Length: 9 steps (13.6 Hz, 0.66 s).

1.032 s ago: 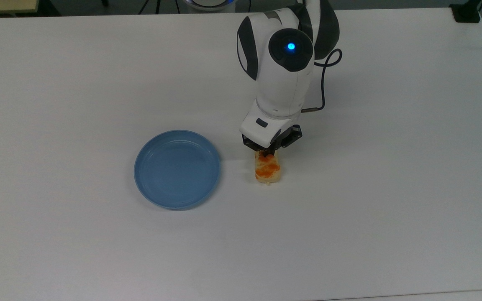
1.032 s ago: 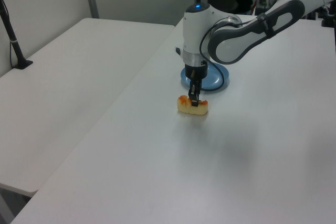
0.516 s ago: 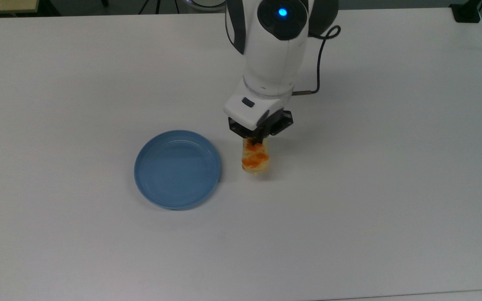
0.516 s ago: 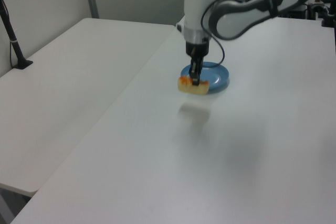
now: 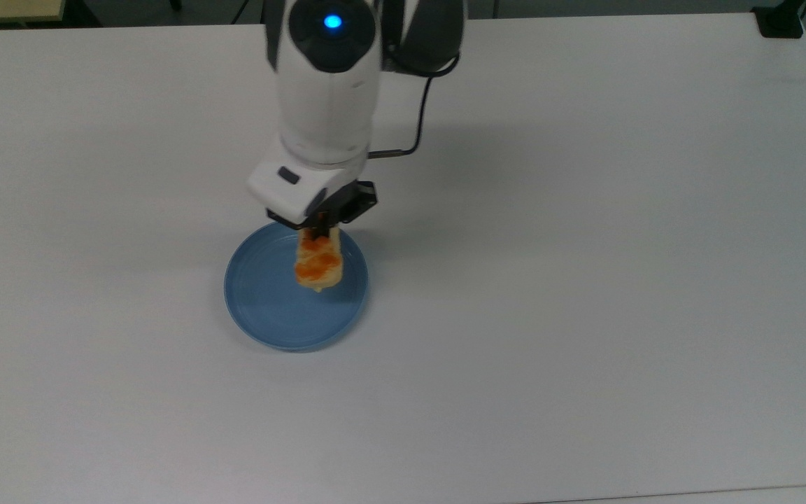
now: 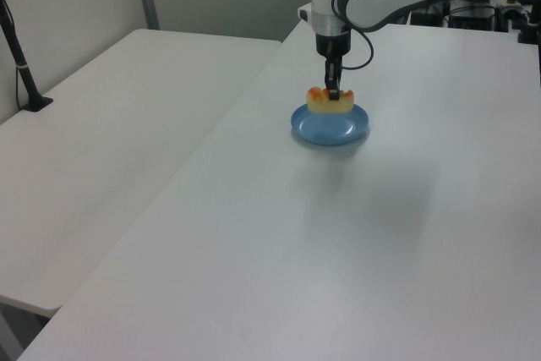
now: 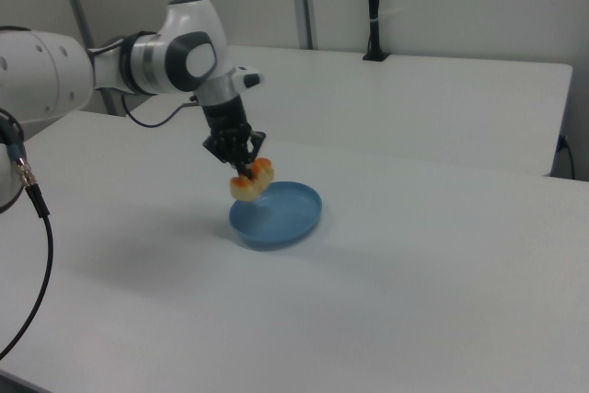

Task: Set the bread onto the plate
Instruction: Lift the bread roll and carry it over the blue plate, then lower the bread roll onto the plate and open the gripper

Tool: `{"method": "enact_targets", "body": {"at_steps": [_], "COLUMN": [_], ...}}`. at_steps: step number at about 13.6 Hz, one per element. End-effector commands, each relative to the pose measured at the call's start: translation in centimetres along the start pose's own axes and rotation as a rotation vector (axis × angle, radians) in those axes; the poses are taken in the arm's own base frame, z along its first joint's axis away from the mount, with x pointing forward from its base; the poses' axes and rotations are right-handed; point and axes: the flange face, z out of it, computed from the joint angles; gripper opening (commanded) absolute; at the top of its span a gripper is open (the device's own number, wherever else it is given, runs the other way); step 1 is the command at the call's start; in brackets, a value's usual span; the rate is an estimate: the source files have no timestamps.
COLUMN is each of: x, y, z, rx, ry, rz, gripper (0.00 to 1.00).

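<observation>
The pale-yellow bread (image 5: 317, 264) with orange glaze hangs in the air above the light-blue plate (image 5: 270, 315), clear of its surface. My gripper (image 5: 320, 236) is shut on the bread's middle, fingers pointing down. In the left view the bread (image 6: 330, 101) floats just over the plate (image 6: 330, 131), gripper (image 6: 333, 93) clamped on its middle. In the right view the bread (image 7: 251, 179) hovers over the plate's (image 7: 285, 218) left rim, held by the gripper (image 7: 247, 168).
The plate sits on a wide white table (image 5: 585, 280). A black cable (image 5: 417, 119) trails from the arm's wrist. A second white table (image 6: 101, 124) adjoins on the left view's left, with a black post (image 6: 21, 65) standing on it.
The gripper lifted the bread off the table and carried it toward the top view's left, from beside the plate to above it.
</observation>
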Motion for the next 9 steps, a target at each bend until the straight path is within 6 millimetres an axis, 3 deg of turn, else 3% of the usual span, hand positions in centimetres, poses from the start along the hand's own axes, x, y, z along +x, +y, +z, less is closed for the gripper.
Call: {"method": "enact_targets", "body": {"at_steps": [1, 4, 5, 8, 9], "x": [0.2, 0.3, 0.4, 0.3, 0.2], "y": [2.0, 2.6, 2.5, 2.9, 3.2], "z": [1.2, 4.5, 5.5, 6.6, 6.7], "rx": [-0.03, -0.064, -0.063, -0.062, -0.061], "ry": [0.047, 0.031, 0.022, 0.017, 0.016], "rz": [-0.055, -0.059, -0.062, -0.058, -0.053], "gripper": [0.03, 0.19, 0.35, 0.48, 0.64]}}
